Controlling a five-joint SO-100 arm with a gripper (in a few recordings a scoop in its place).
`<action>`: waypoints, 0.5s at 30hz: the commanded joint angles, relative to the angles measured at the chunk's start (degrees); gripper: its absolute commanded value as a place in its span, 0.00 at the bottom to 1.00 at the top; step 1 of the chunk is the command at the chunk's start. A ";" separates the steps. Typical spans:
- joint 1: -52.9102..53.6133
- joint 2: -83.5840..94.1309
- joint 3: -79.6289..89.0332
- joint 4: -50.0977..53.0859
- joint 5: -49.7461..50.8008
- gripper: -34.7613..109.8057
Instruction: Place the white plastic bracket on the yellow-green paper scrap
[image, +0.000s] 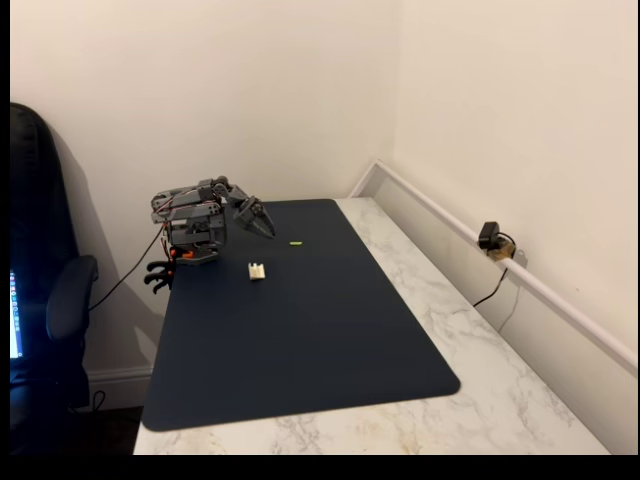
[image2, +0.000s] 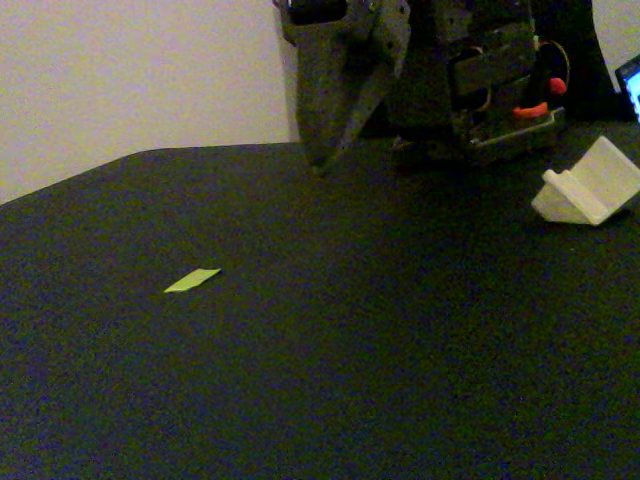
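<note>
Currently the claw (image: 268, 229) hangs closed and empty at the mat's (image: 300, 330) far left. The white plastic bracket (image: 257, 270) lies near it, apart from the yellow-green paper scrap (image: 296, 242); nothing lies between them on the dark mat.

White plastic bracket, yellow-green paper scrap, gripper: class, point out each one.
white plastic bracket (image2: 588, 192): a fixed view, its sloped face.
yellow-green paper scrap (image2: 192, 280): a fixed view, its middle.
gripper (image: 268, 230): a fixed view, its fingertips.

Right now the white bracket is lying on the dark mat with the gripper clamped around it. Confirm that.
Not quite. The white plastic bracket does lie on the dark mat, but the gripper hangs apart from it, holding nothing, as a fixed view shows. The yellow-green paper scrap lies alone too.
</note>
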 joint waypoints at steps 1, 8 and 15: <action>-0.62 1.85 -1.76 0.53 -0.44 0.24; -0.09 1.85 -1.85 -0.18 3.43 0.24; -1.76 1.93 -12.92 -0.09 7.03 0.24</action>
